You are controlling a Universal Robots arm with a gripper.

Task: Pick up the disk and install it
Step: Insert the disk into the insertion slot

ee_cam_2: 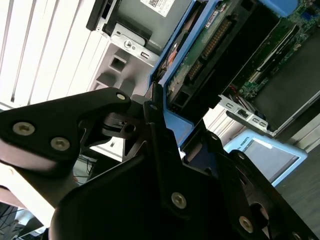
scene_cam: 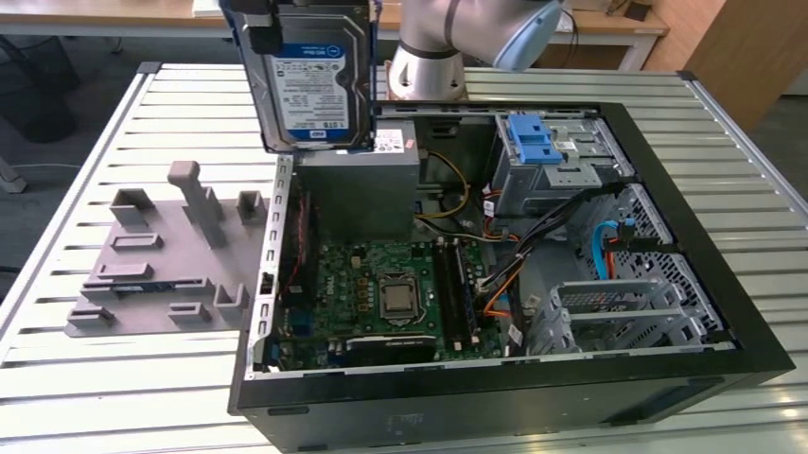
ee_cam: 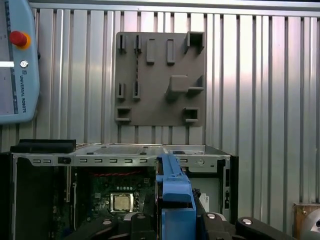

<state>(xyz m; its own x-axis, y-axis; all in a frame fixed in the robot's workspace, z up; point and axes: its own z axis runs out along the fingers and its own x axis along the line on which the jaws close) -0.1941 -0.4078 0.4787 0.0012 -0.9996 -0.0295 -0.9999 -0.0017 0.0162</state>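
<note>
Disk [scene_cam: 312, 80] is held upright in the air, label facing the exterior camera, above the open case's [scene_cam: 657, 142] rear corner at the exterior view's left, just over the grey power supply box [scene_cam: 360, 184]. It is gripped from its top edge; claw [ee_cam_2: 165, 125] is clamped on the disk's blue rail, seen close in the second wrist view, with black fingers [ee_cam_2: 155, 135] pressed to the blue plastic and the disk's green circuit board above them. In the first wrist view the blue rail [ee_cam: 175, 192] is seen running out from between the claw's parts, over the open case below.

Count, exterior view: one disk, one open computer case lying on its side on the slatted counter [scene_cam: 114, 378], one motherboard [scene_cam: 378, 303] with one CPU socket, one silver drive cage [scene_cam: 555, 156] with one blue latch, one more metal cage [scene_cam: 619, 307] near the front, one grey fixture plate [scene_cam: 158, 265] on the counter beside the case, well apart from the disk. One teach pendant [ee_cam: 17, 60] is seen lying on the counter in the first wrist view.
</note>
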